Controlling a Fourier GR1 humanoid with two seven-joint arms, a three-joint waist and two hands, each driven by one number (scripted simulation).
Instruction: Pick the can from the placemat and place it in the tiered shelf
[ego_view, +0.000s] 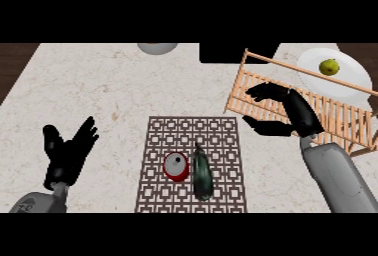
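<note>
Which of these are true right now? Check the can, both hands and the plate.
1. The can stands on the placemat. True.
2. The right hand holds the can. False: it holds nothing, beside the tiered shelf.
3. A dark green vegetable lies beside the can. True.
4. The plate is bare. False: a yellow-green fruit sits on it.
5. The left hand is shut. False: it is open.

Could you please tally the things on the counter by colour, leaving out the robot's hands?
Red: 1, the can
Dark green: 1, the long vegetable
Yellow-green: 1, the fruit
White: 1, the plate
Light wood: 1, the tiered shelf
Brown and white: 1, the placemat
Grey: 1, the bowl
Black: 1, the block
Total: 8
</note>
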